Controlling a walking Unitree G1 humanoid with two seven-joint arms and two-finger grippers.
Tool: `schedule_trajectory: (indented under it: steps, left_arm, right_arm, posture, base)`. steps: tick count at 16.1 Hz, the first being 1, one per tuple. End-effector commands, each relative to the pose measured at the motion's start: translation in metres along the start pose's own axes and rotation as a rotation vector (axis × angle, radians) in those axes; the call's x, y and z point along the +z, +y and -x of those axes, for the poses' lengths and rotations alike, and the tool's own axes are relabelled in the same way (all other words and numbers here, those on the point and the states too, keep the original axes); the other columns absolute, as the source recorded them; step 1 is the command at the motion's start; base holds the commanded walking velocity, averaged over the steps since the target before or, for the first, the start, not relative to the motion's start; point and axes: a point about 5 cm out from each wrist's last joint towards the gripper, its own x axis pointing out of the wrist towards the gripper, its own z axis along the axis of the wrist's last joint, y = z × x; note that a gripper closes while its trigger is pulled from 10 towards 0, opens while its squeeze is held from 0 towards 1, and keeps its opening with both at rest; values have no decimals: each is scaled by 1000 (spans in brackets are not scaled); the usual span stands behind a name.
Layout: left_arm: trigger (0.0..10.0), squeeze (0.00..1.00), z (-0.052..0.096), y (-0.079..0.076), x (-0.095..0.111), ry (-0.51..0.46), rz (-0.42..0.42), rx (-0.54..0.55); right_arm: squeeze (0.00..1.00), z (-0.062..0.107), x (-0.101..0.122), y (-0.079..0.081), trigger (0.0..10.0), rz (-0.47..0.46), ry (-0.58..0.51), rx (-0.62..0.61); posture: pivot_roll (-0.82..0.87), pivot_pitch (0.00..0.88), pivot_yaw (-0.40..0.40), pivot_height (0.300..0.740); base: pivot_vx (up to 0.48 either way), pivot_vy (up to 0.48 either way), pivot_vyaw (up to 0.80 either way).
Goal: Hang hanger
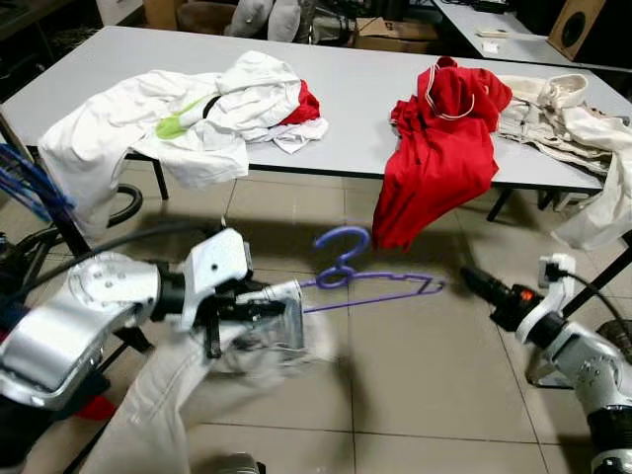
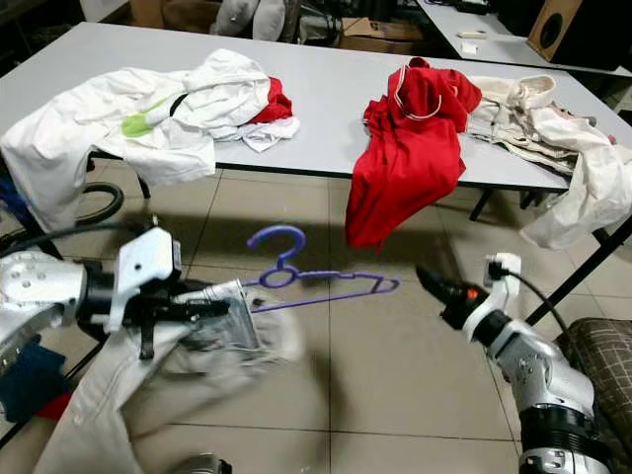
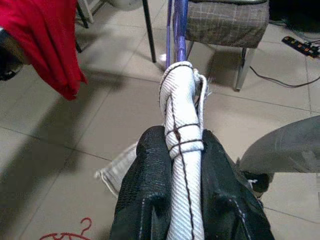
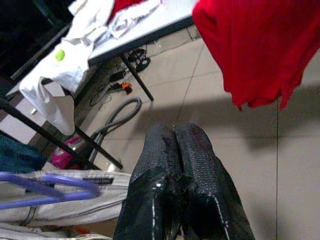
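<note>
A pale garment (image 1: 188, 395), soft and limp, is pinched at its folded waistband by the left gripper (image 1: 259, 311) above the floor. The purple hanger (image 1: 370, 286), judged light and stiff, juts from it, best taken below the hook. The right gripper (image 1: 474, 280) is pressed together, empty.

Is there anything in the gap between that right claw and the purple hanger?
Nothing visible. The right gripper, fingers shut, points at the tip of the purple hanger, with bare floor tiles beneath the gap. The left gripper holds the hanger's other end by the pale garment.
</note>
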Motion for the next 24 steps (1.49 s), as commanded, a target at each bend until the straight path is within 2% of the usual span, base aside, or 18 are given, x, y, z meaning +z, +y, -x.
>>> schedule_trajectory:
  steps: [1, 2, 3, 4, 5, 6, 7, 8, 9, 12, 14, 15, 17, 18, 19, 21, 22, 24]
  left_arm:
    - [0, 0, -5, -5, 15, -104, -55, -1]
    - [0, 0, -4, -1, 26, -188, -44, 32]
    - [0, 0, -1, 1, 27, -189, -53, 36]
    - [0, 0, 4, 4, 28, -188, -70, 34]
    - [0, 0, 7, 5, 30, -204, -73, 27]
    - [0, 0, 11, 5, 37, -246, -69, 14]
    - [0, 0, 15, 4, 45, -298, -61, -15]
    - [0, 0, 16, 4, 48, -314, -58, -26]
    - [0, 0, 19, 1, 56, -340, -68, -71]
    - [0, 0, 27, 3, 74, -396, -106, -112]
    - [0, 0, 31, 8, 85, -413, -137, -124]
    - [0, 0, 32, 9, 87, -418, -143, -130]
    - [0, 0, 35, 10, 93, -436, -156, -141]
    - [0, 0, 37, 11, 98, -450, -169, -153]
    - [0, 0, 37, 11, 98, -451, -170, -155]
    - [0, 0, 40, 12, 105, -465, -183, -167]
    - [0, 0, 42, 13, 109, -470, -194, -182]
    - [0, 0, 43, 12, 112, -472, -199, -201]
  right_arm:
    - [0, 0, 5, 1, 0, 3, -10, -14]
    - [0, 1, 0, 2, 0, 26, 18, -21]
    - [0, 2, -4, 2, 0, 67, 49, -23]
    - [0, 4, -13, 3, 8353, 102, 105, -36]
    - [0, 4, -17, 3, 10000, 119, 119, -39]
    - [1000, 3, -21, 4, 10000, 89, 115, -33]
    - [1000, 2, -25, 7, 10000, 31, 105, 7]
    - [1000, 2, -27, 8, 10000, 14, 105, 22]
    - [1000, 3, -33, 13, 10000, -3, 130, 87]
    - [1000, 6, -33, 16, 10000, -17, 171, 180]
    - [1000, 10, -29, 26, 10000, -9, 225, 311]
    - [1000, 10, -29, 26, 10000, 9, 248, 325]
    - [1000, 8, -34, 22, 10000, 56, 300, 287]
    - [1000, 4, -37, 17, 10000, 82, 330, 221]
    - [1000, 3, -38, 17, 10000, 85, 332, 215]
    - [1000, 1, -46, 10, 10000, 94, 381, 123]
    - [0, -2, -49, 6, 10000, 103, 376, 75]
    - [0, -8, -48, 5, 10000, 70, 347, 60]
  posture:
    - [65, 18, -30, 740]
    - [67, 20, -34, 740]
    - [71, 20, -36, 740]
    - [73, 21, -37, 740]
    - [75, 21, -37, 740]
    - [77, 22, -37, 740]
    - [79, 23, -38, 740]
    - [79, 23, -38, 740]
    - [79, 28, -43, 740]
    - [79, 30, -48, 740]
    - [81, 30, -52, 740]
    - [81, 30, -52, 740]
    - [85, 29, -54, 740]
    - [87, 30, -54, 740]
    - [87, 30, -54, 740]
    - [89, 28, -54, 740]
    - [92, 27, -52, 740]
    - [94, 24, -49, 740]
  base:
    - [0, 0, 0]
    - [0, 0, 0]
    - [0, 0, 0]
    - [0, 0, 0]
    - [0, 0, 0]
    - [0, 0, 0]
    - [0, 0, 0]
    - [0, 0, 0]
    - [0, 0, 0]
    - [0, 0, 0]
    - [0, 0, 0]
    - [0, 0, 0]
    - [0, 0, 0]
    - [0, 0, 0]
    - [0, 0, 0]
    - [0, 0, 0]
    - [0, 0, 0]
    - [0, 0, 0]
